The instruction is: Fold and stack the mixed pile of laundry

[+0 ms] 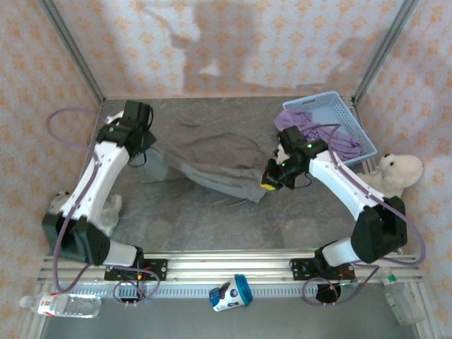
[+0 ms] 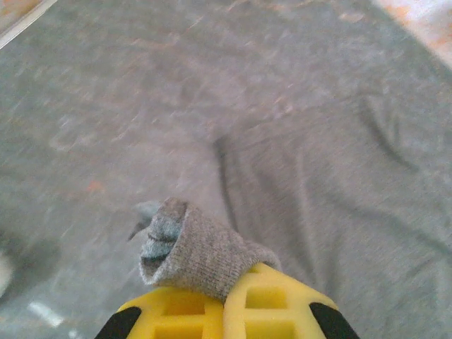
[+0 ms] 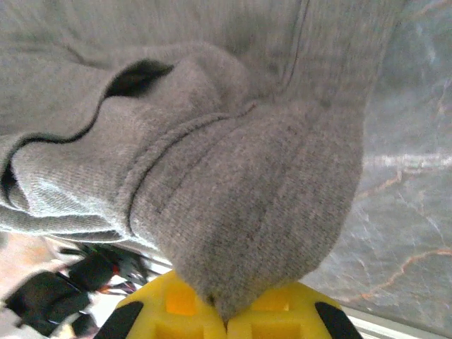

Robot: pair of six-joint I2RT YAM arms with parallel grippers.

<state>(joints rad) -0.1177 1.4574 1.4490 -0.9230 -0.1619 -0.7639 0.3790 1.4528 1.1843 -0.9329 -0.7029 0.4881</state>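
The left gripper (image 2: pixel 226 291) sits at the bottom edge of its wrist view. Its yellow fingers (image 2: pixel 176 314) are pressed together on a small fold of the grey garment (image 2: pixel 194 247). The fold stands up out of the tips, and the rest of the cloth spreads over the right half of that frame on the dark table (image 2: pixel 85 141).

In the right wrist view the right gripper (image 3: pixel 226 316) is likewise clamped on this garment. A thick bunched hem rises from its tips toward the top of the frame, with the marbled tabletop showing at the right.

From above, the garment lies stretched across the middle of the frame. The left gripper holds it at its upper-left end and the right gripper at its lower-right corner.

The T-shirt (image 1: pixel 339 141), purple, is at the upper right. It is draped partly inside the blue basket (image 1: pixel 328 101) and partly over its lower-left rim, just beside the right arm's wrist.

A white plush toy (image 1: pixel 399 173) sits at the right edge. Another plush (image 1: pixel 111 210) shows at the left, partly hidden by the left arm. A bottle (image 1: pixel 67 305) lies at the lower left and a cup (image 1: pixel 232 293) at the bottom centre.
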